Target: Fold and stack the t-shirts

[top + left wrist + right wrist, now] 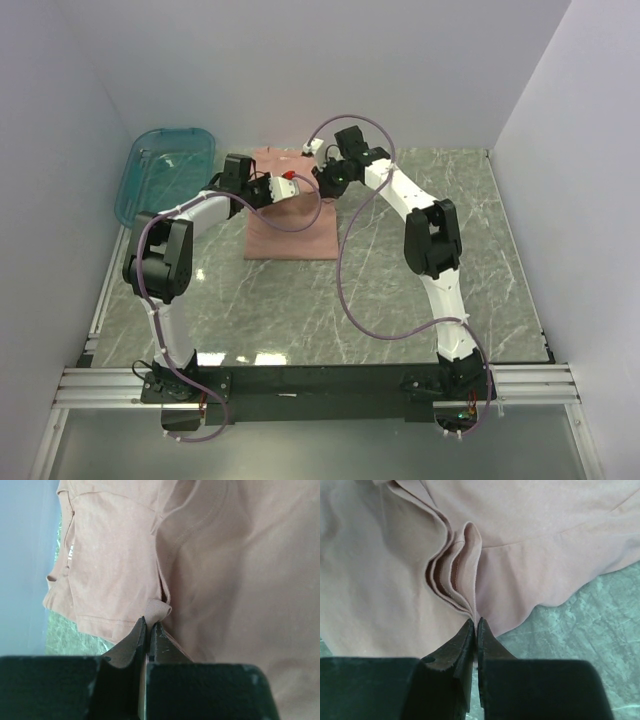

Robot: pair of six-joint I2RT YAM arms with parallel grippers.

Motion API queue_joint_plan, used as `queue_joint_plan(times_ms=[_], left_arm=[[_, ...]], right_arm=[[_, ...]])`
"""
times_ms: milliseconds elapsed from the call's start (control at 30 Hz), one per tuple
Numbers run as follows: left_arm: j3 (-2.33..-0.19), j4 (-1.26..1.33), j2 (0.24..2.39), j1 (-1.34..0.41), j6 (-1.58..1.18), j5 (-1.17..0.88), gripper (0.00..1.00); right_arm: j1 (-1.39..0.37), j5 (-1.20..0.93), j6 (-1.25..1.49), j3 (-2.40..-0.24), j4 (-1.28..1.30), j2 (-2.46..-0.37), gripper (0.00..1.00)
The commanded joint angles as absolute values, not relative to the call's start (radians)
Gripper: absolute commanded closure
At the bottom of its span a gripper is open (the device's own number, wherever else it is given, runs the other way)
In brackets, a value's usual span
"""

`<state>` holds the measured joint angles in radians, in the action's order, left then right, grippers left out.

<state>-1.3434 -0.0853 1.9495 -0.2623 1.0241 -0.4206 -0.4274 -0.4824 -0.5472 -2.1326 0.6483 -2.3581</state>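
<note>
The dusty-pink t-shirt lies on the marble table at the back centre, part folded, its near part flat. My left gripper is shut on a pinched fold of the t-shirt, with a loop of cloth sticking out above the fingertips. My right gripper is shut on a bunched, pleated edge of the t-shirt, held between its fingertips. Both grippers hold the cloth close together above the shirt's far half. The chest print is mostly hidden.
A translucent teal plastic bin stands at the back left, beside the left arm. White walls close in the left, back and right. The green-grey marble table shows in the right wrist view beside the shirt's edge.
</note>
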Motion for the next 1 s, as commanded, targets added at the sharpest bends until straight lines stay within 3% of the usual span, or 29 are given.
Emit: queue_joint_plan(times_ms=[0,33,133,167,200,267,400,433,467,567,600,667,700,800,967], left_arm=[[-1.388,-0.028,1.956,-0.261,1.002,-0.445,1.00],[-1.387,-0.017,1.957,-0.261,0.983,-0.437,0.97],[-1.381,0.096,1.953,-0.265,0.878,-0.352,0.62],[-1.382,0.162,1.945,-0.267,0.846,-0.312,0.25],[-1.385,0.190,1.937,-0.270,0.788,-0.248,0.12],[-1.397,0.216,1.904,-0.268,0.752,-0.206,0.01],[-1.365,0.207,1.790,-0.268,0.649,-0.155,0.01],[-1.355,0.183,1.734,-0.268,0.626,-0.163,0.01],[-1.345,0.148,1.706,-0.268,0.608,-0.176,0.01],[-1.281,0.020,1.608,-0.268,0.540,-0.262,0.03],[-1.234,0.003,1.586,-0.268,0.502,-0.277,0.05],[-1.188,-0.078,1.531,-0.279,0.451,-0.294,0.07],[-1.145,-0.092,1.514,-0.284,0.371,-0.279,0.07],[-1.106,-0.164,1.482,-0.304,0.170,-0.190,0.11],[-0.984,-0.206,1.436,-0.305,-0.232,-0.045,0.16]], right_arm=[[-0.423,-0.466,-0.528,-2.183,0.643,-2.359,0.98],[-0.423,-0.445,-0.514,-2.180,0.617,-2.359,0.87],[-0.423,-0.315,-0.416,-2.166,0.521,-2.344,0.59],[-0.422,-0.267,-0.378,-2.160,0.490,-2.336,0.47],[-0.422,-0.215,-0.311,-2.158,0.468,-2.321,0.41],[-0.417,-0.170,-0.278,-2.158,0.439,-2.301,0.37],[-0.393,-0.248,-0.267,-2.087,0.432,-2.203,0.36],[-0.378,-0.311,-0.291,-2.073,0.481,-2.183,0.36],[-0.368,-0.509,-0.342,-2.060,0.535,-2.166,0.36],[-0.365,-0.818,-0.698,-2.005,0.837,-2.103,0.36],[-0.377,-0.830,-0.944,-1.961,0.932,-2.074,0.35],[-0.434,-0.775,-1.038,-1.845,0.948,-2.018,0.35],[-0.457,-0.681,-1.046,-1.678,0.886,-1.934,0.35],[-0.561,-0.399,-0.967,-1.412,0.536,-1.818,0.33],[-0.604,-0.330,-0.920,-1.338,0.407,-1.819,0.33]])
